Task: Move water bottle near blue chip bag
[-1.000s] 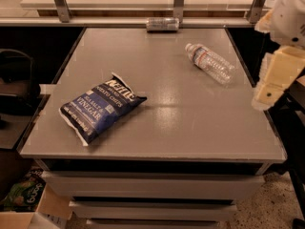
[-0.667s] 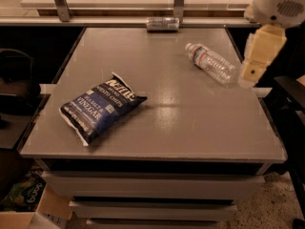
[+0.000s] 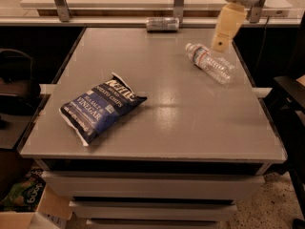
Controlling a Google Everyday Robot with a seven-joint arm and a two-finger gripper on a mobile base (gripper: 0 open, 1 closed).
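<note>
The water bottle (image 3: 212, 64) lies on its side at the back right of the grey table (image 3: 181, 118), its white cap pointing to the back left. The blue chip bag (image 3: 101, 107) lies flat at the front left, well apart from the bottle. My gripper (image 3: 220, 44) hangs from the top right, its cream tip well above the table, behind the bottle's middle in the picture. It holds nothing that I can see.
A silver can (image 3: 162, 24) lies on its side at the table's back edge. Metal posts (image 3: 59, 3) and a shelf run behind the table. A dark chair (image 3: 14, 89) is at the left and dark furniture (image 3: 291, 94) at the right.
My gripper has moved left and toward the back, from beyond the table's right edge to high above the table, behind the bottle's middle in the picture. The bottle and bag have not moved.
</note>
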